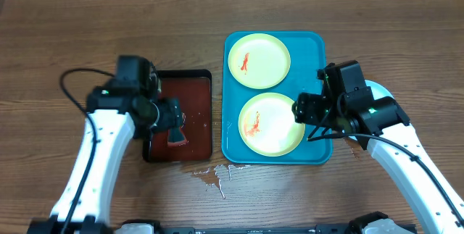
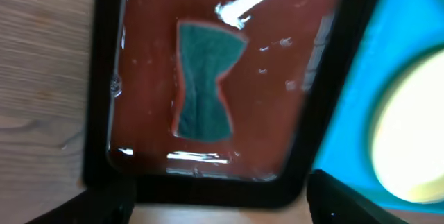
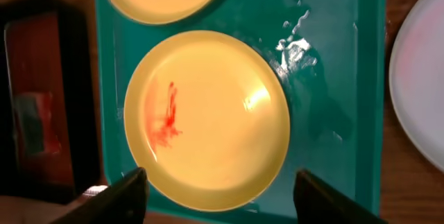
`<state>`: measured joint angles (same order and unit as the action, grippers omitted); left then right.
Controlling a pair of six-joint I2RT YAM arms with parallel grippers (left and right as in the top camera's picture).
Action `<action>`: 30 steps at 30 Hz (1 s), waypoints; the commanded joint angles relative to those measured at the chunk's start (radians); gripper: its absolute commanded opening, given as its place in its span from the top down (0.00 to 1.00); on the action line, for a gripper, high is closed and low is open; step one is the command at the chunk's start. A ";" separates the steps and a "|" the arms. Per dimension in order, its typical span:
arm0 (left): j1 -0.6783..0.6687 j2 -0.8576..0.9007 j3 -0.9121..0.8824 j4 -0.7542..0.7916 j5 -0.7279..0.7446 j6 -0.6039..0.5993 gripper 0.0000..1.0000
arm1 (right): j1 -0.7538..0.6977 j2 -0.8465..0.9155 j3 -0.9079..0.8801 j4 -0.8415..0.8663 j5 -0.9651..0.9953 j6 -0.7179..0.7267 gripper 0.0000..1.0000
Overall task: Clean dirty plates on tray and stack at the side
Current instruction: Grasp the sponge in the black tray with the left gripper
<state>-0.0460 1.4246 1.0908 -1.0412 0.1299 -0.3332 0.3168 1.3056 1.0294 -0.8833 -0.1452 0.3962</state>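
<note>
Teal-green hourglass sponge (image 2: 202,78) lies wet in the black-rimmed dark red tray (image 2: 146,64); the left end effector (image 2: 222,203), fingers spread above it, should drop straight and pinch its narrow waist. Likewise spread, the right end effector (image 3: 222,197) hangs over the near smeared yellow-green plate (image 3: 208,116) on the turquoise plastic tray (image 1: 313,49), a second smeared plate (image 1: 259,61) behind. Wood-grain surface (image 1: 87,17): water (image 1: 214,176) spilled in front, pale white plate (image 3: 420,78) right of the tray.

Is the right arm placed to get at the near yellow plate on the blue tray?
Likely yes. The right hand hangs open over the edge of the near plate, with nothing between them. Only a red smear lies on it.
</note>
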 commanded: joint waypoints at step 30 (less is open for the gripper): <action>-0.085 0.091 0.013 0.034 -0.103 -0.055 0.16 | 0.003 -0.002 0.013 -0.024 -0.023 -0.007 0.32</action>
<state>-0.1001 1.4818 1.1172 -1.0161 0.1337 -0.3595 0.3168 1.3056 1.0290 -0.9096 -0.1612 0.3920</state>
